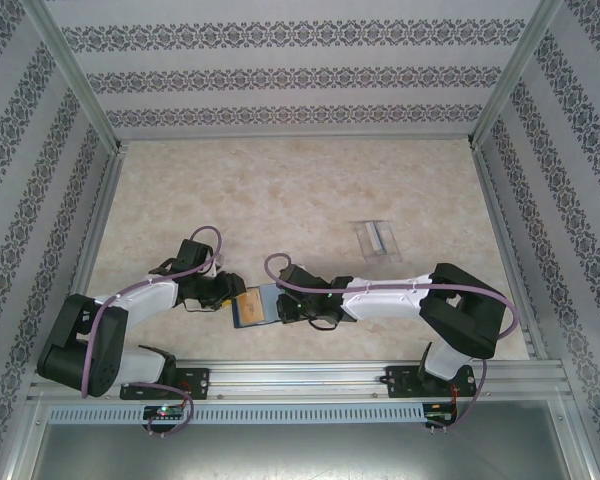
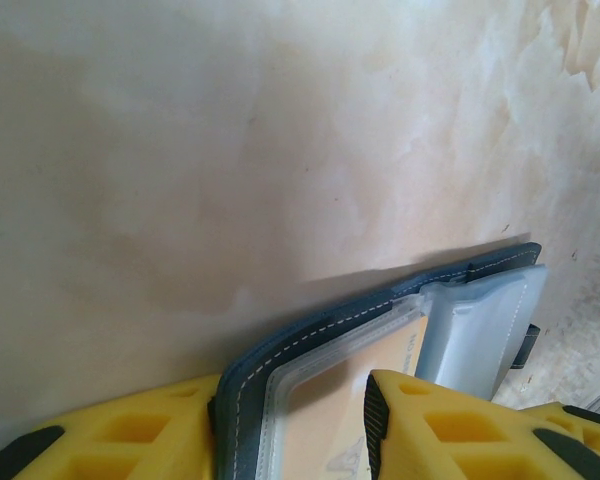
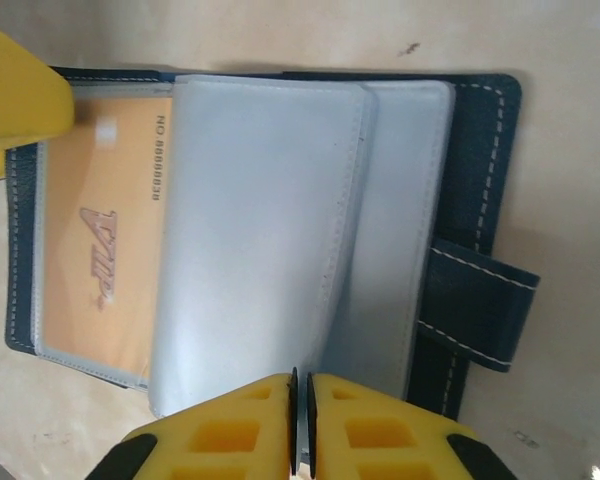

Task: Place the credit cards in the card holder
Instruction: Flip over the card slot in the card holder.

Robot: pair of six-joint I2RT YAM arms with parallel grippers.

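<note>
The dark navy card holder (image 1: 252,306) lies open near the table's front edge, between my two grippers. An orange credit card (image 3: 100,230) marked VIP sits in its clear sleeve on the left half. My left gripper (image 2: 292,430) is part open around the edge of that half, one finger outside the navy cover (image 2: 310,335) and the other on the sleeve over the orange card (image 2: 330,400). My right gripper (image 3: 301,430) has its jaws almost together on the near edge of the pale grey sleeve pages (image 3: 270,230), with a thin leaf pinched between the pads. The snap tab (image 3: 475,305) sticks out to the right.
A small clear plastic piece with grey stripes (image 1: 377,238) lies on the marble tabletop (image 1: 280,200), right of centre. Metal frame posts and patterned walls close in the left, right and back. The left gripper's yellow finger (image 3: 15,90) shows at the holder's far left corner.
</note>
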